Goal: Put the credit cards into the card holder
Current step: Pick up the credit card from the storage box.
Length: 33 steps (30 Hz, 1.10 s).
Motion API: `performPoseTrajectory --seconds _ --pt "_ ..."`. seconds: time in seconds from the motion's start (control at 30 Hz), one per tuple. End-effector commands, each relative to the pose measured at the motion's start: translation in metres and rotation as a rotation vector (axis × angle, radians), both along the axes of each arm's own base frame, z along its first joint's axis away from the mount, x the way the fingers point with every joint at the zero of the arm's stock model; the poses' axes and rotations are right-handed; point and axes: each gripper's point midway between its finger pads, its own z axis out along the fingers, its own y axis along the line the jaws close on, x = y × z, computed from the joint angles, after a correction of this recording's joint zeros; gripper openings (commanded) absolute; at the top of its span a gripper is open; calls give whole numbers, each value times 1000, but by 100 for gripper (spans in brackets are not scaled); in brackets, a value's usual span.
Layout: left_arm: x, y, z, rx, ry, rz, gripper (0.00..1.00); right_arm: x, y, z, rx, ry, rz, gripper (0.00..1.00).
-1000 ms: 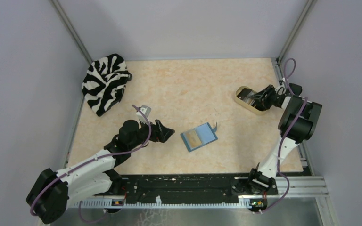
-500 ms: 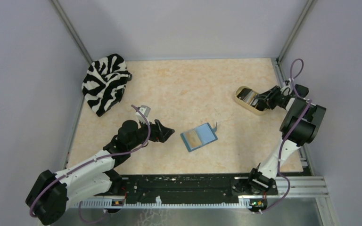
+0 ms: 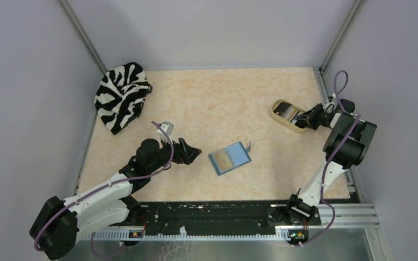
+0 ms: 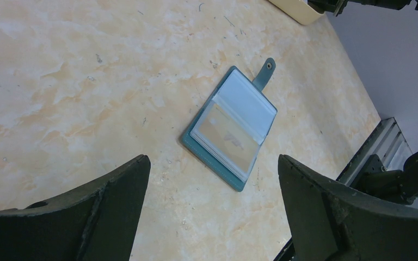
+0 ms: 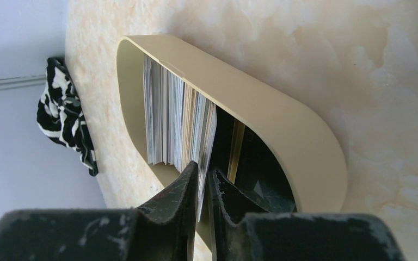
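The right gripper (image 5: 202,187) pinches one of the credit cards (image 5: 174,119) in the tray (image 5: 283,125); the left gripper (image 4: 212,161) gapes empty near the card holder (image 4: 234,117).

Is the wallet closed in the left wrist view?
No, the wallet lies open flat, with its clear inner pockets facing up.
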Motion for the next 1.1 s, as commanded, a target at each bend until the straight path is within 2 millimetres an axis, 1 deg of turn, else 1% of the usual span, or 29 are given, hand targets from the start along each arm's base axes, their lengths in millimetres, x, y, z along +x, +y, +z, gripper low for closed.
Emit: performPoseTrajectory --seconds 0.0,0.07,0.17,0.5,0.73,0.87,0.93,1.07 --pt "1 -2 11 -30 -24 -4 93 10 -15 26 -79 -72 -6 11" --pt "1 -2 11 -29 -24 -3 93 10 -17 27 -88 -73 -10 5" --pt "1 -2 12 -31 -26 -4 93 8 -20 29 -96 -74 -17 0" --pt "1 -4 15 -36 -30 -13 93 2 -31 44 -111 -96 -25 0" --pt "0 -6 20 -54 -38 -22 93 -8 -33 48 -143 -72 -11 0" --pt "-1 -10 23 -81 -48 -39 93 -15 -35 57 -174 -79 -11 0" --pt "-1 -13 25 -89 -49 -54 93 -20 -35 65 -187 -97 -12 0" --pt "-1 -20 29 -101 -43 -81 93 -29 -34 73 -185 -117 -8 0"
